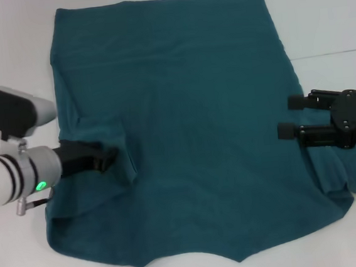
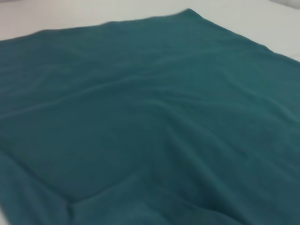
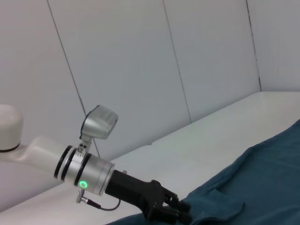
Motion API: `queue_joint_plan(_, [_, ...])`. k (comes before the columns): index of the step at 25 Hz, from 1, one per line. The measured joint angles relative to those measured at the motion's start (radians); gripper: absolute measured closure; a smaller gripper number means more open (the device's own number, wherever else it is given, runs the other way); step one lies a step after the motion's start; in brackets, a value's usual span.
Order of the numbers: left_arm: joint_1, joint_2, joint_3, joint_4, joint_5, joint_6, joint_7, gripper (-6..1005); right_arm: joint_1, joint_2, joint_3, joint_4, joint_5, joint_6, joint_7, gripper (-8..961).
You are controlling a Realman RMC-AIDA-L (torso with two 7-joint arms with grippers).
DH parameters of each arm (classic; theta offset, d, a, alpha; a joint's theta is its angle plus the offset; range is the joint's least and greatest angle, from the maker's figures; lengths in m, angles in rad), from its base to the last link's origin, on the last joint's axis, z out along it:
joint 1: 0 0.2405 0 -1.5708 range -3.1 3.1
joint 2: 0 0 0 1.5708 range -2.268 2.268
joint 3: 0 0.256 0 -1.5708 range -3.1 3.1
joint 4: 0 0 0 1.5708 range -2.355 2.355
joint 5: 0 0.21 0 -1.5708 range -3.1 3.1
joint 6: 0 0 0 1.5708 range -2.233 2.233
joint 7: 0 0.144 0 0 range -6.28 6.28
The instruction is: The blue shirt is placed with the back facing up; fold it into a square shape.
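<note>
Blue shirt [image 1: 203, 137] lies flat on the table [image 1: 5, 36], limp and light; my left gripper [image 1: 108, 158] is closing on its left fold, right gripper [image 1: 288, 117] spread at the right edge, where I'd grab.

The head camera looks steeply down over the whole blue shirt [image 1: 183, 126], the left wrist camera skims close above its cloth, and the right wrist camera faces low across the table [image 3: 197, 145] toward the left gripper [image 3: 180, 211], which the head view shares.
</note>
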Motion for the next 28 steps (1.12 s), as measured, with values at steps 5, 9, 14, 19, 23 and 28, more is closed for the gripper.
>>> queue_joint_plan(5, [-0.023, -0.007, 0.063, -0.025, -0.016, -0.013, -0.002, 646, 0.003, 0.0, -0.004, 0.001, 0.001, 0.001, 0.006, 102])
queue_joint_plan(9, [-0.044, -0.008, 0.122, -0.058, -0.042, -0.039, -0.004, 734, 0.011, 0.0, -0.003, 0.001, 0.002, 0.003, 0.007, 102])
queue_joint_plan(14, [-0.057, -0.009, 0.14, -0.079, -0.068, -0.057, -0.002, 928, 0.022, 0.002, -0.01, 0.016, 0.003, 0.013, 0.002, 103])
queue_joint_plan(19, [-0.058, -0.01, 0.149, -0.079, -0.083, -0.058, 0.0, 994, 0.028, 0.002, -0.019, 0.025, 0.003, 0.032, -0.002, 104])
queue_joint_plan(23, [-0.067, -0.009, 0.149, -0.097, -0.084, -0.053, 0.001, 977, 0.032, 0.002, -0.027, 0.025, 0.003, 0.037, -0.002, 104])
queue_joint_plan(28, [-0.068, -0.007, 0.143, -0.108, -0.103, -0.04, 0.002, 957, 0.035, 0.002, -0.03, 0.025, 0.002, 0.04, -0.003, 105])
